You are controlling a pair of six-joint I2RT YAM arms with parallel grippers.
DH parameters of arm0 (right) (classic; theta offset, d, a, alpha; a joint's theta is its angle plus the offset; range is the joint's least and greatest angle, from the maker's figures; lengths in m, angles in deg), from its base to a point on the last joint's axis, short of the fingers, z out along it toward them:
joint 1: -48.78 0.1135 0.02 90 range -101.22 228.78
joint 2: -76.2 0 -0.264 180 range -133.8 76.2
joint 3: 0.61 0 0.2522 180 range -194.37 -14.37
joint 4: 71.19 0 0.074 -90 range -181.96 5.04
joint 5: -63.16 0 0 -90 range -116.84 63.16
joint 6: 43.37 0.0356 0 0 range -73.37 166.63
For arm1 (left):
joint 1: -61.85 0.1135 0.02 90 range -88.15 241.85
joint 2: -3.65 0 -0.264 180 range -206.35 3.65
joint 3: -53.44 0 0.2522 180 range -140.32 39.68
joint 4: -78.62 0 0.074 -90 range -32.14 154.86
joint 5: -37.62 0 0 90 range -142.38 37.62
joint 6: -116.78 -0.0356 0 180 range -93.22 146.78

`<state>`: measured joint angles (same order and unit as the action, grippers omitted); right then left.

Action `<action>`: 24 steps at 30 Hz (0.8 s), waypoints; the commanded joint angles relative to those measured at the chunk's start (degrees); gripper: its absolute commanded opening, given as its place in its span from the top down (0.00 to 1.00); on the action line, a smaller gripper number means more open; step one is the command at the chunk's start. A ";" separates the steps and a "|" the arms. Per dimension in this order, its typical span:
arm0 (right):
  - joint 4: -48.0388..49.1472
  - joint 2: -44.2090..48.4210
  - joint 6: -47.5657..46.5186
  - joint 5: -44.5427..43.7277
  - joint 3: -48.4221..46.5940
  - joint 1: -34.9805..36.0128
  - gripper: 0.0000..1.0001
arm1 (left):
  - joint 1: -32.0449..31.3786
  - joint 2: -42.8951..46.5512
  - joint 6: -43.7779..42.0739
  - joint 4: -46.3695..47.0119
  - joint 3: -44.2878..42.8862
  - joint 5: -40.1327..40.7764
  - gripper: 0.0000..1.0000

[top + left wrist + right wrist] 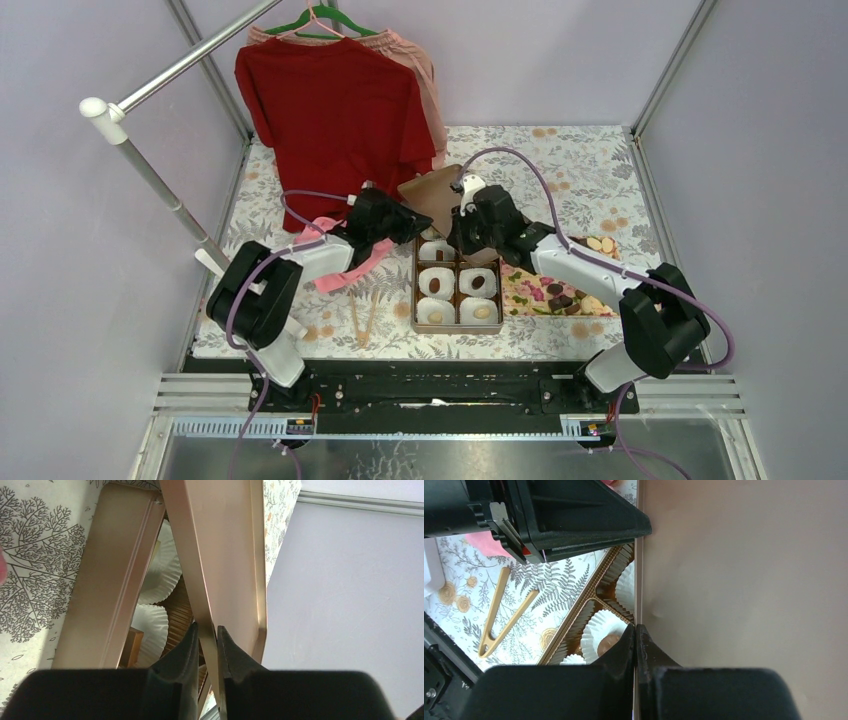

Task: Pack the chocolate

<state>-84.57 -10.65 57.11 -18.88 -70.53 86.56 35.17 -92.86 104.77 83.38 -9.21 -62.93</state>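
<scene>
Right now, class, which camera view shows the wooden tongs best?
Right wrist view: the wooden tongs lie large and clear on the floral cloth. The top view shows the tongs small, beside the divided box. The left wrist view misses them.

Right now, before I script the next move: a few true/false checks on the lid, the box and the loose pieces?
1. The left hand and the right hand both pinch the lid by its edge. True.
2. The lid lies flat on the box. False: it is tilted up, and the paper cups show.
3. Tongs lie on the table on the left arm's side of the box. True.
4. All the chocolates are boxed. False: several sit on the flowered tray.
</scene>
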 commanded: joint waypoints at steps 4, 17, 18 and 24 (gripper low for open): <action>-3.03 3.43 -4.10 -9.36 -3.04 4.20 0.82 | -0.65 4.73 -0.04 6.49 1.50 0.36 0.91; -6.40 0.83 -12.44 -33.43 -4.61 14.13 0.46 | -1.08 9.70 -1.90 2.51 1.43 3.03 0.93; -6.18 0.40 -13.26 -36.39 -4.65 15.07 0.45 | -1.10 10.18 -2.15 1.97 1.31 3.26 0.93; -5.26 -3.02 -18.41 -50.69 -5.81 19.31 0.43 | -1.25 11.93 -2.32 0.77 1.25 3.71 0.94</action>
<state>-90.47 -11.72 43.63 -55.92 -73.39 103.71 34.43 -83.81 102.72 80.61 -7.41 -60.48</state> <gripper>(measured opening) 0.565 0.196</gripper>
